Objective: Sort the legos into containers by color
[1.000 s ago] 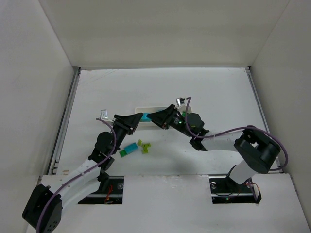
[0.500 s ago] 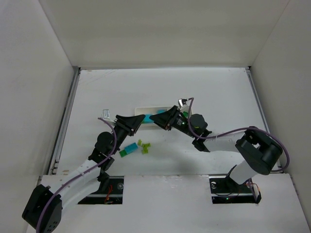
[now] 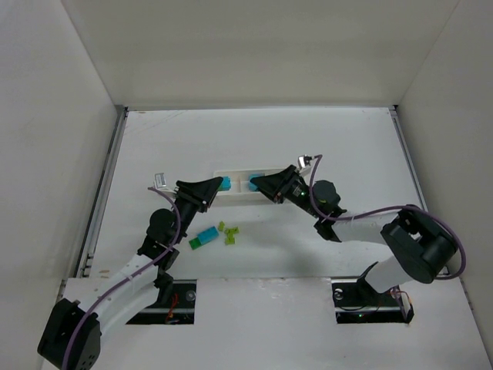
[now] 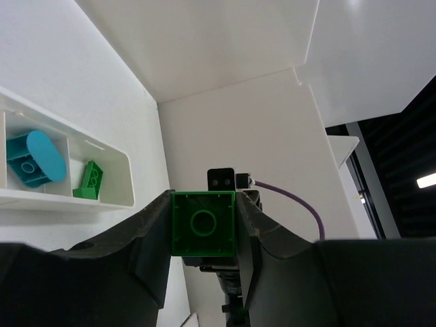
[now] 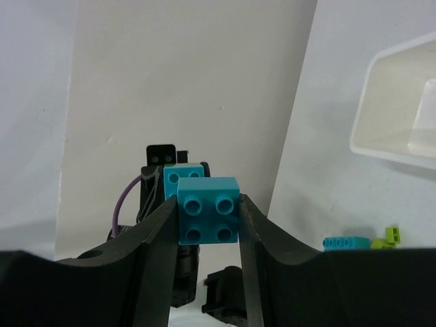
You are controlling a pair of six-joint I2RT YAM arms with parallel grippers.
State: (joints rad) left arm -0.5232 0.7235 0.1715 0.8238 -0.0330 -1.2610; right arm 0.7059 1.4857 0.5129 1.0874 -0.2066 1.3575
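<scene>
Three bricks are held, a joined green and cyan pair by the left arm and one by the right. The left gripper (image 4: 203, 235) is clamped on a dark green square plastic brick (image 4: 203, 223), fingers against two opposite sides. Its hollow underside with the round tube faces the wrist camera, and being square it gives us no long axis. The right gripper (image 5: 208, 225) is closed the same way on a cyan four-stud plastic brick (image 5: 208, 210), studs turned toward its own camera.

From above we see both grippers at the long shallow white plastic tray (image 3: 237, 176), whose long axis runs left to right. The left one is at its left end, the right one nearer the middle. We cannot tell how high they sit over it, and the arms hide much of it.

In the left wrist view one compartment holds rounded cyan pieces (image 4: 30, 160), the next a small dark green brick (image 4: 88, 180).

On the white table (image 3: 308, 139), nearer the bases, a long cyan brick (image 3: 206, 234) lies diagonally, with pale yellow-green bricks (image 3: 229, 233) just beside it.
</scene>
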